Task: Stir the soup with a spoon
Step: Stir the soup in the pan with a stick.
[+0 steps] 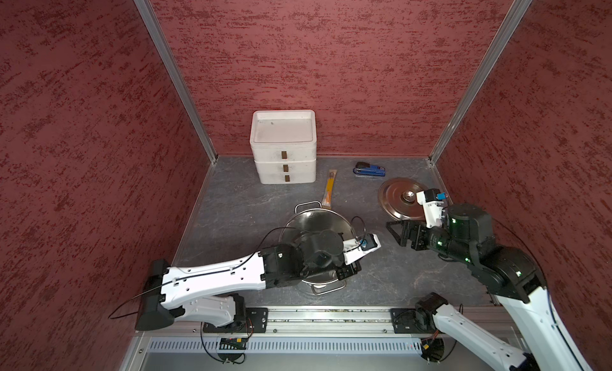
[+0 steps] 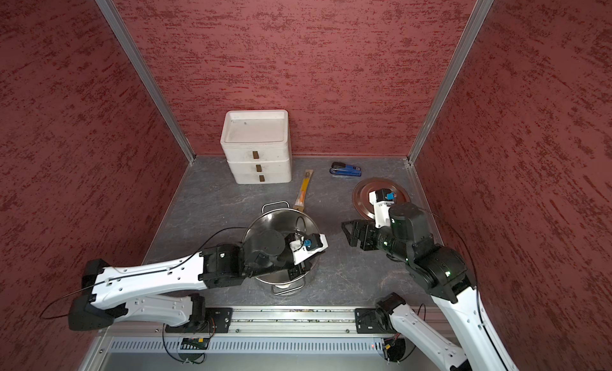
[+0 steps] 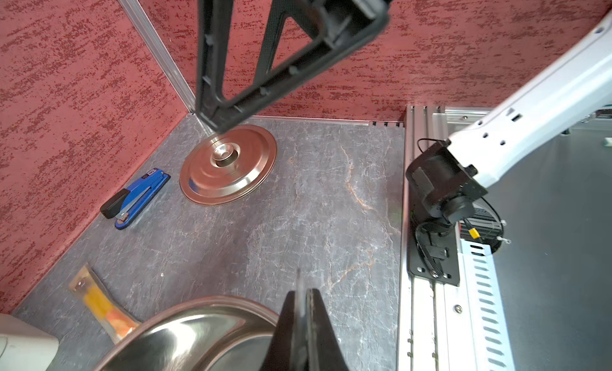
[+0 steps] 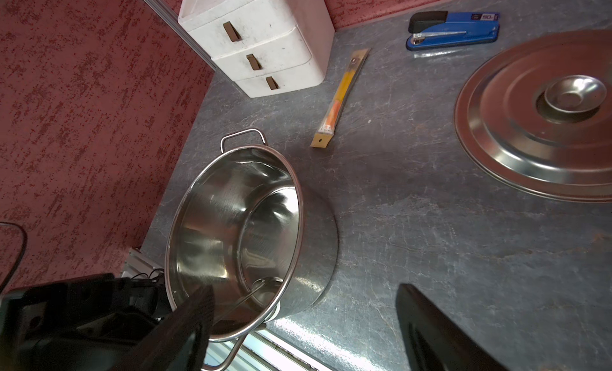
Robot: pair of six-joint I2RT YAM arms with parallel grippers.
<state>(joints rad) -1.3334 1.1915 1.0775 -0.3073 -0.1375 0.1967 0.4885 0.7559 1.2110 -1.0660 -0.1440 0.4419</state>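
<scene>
Now your left gripper [image 3: 302, 294] pinches the slim handle of the spoon [image 4: 246, 296], whose bowl sits low inside the steel pot [image 1: 316, 220]. Your right gripper [image 1: 394, 231] hangs with jaws spread, holding nothing, between the pot and the lid [image 1: 395, 200].

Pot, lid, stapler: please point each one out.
pot [image 4: 212, 217], right wrist view, on its inner wall.
lid [image 3: 226, 153], left wrist view, on its centre knob.
stapler [image 1: 373, 170], in a top view, on its blue body.
</scene>
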